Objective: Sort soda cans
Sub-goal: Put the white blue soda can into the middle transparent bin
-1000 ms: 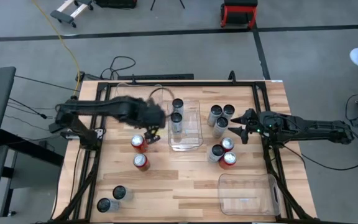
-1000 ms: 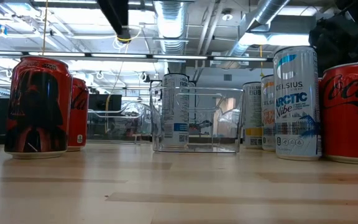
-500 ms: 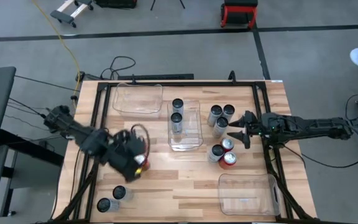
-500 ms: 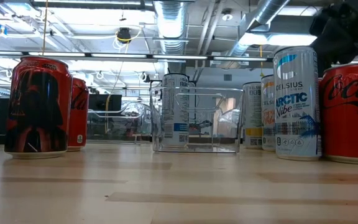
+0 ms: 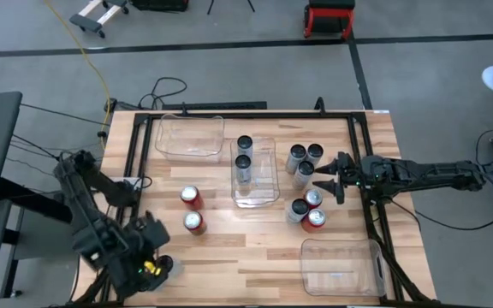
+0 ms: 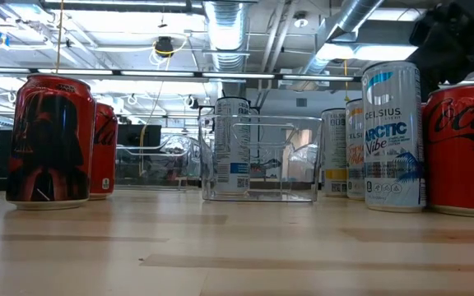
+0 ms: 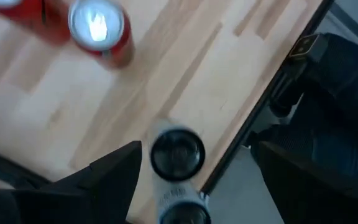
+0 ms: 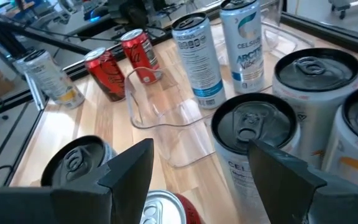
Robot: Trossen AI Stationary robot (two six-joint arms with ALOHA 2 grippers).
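Several soda cans stand upright on the wooden table. Two red cans (image 5: 189, 197) (image 5: 195, 222) stand left of the centre bin (image 5: 268, 184), which holds two silver cans (image 5: 244, 143) (image 5: 243, 162). More cans cluster at the right (image 5: 305, 171) (image 5: 314, 220). My left gripper (image 5: 148, 267) hangs open over the near left corner. Two dark-topped cans (image 7: 177, 152) (image 7: 182, 211) stand below its spread fingers, untouched. My right gripper (image 5: 325, 178) waits open and level beside the right-hand cans, with one dark-topped can (image 8: 250, 124) just ahead of its fingers.
An empty clear bin (image 5: 191, 137) sits at the far left and another (image 5: 341, 267) at the near right. The black table frame (image 7: 291, 81) runs close beside the two near left cans. Bare wood lies between the red cans and the near right bin.
My left gripper has swung from beside the centre bin past the red cans toward the table's near left corner, rolling as it went, and now hangs over the two dark-topped cans there. It stayed open and carried nothing. No can has moved.
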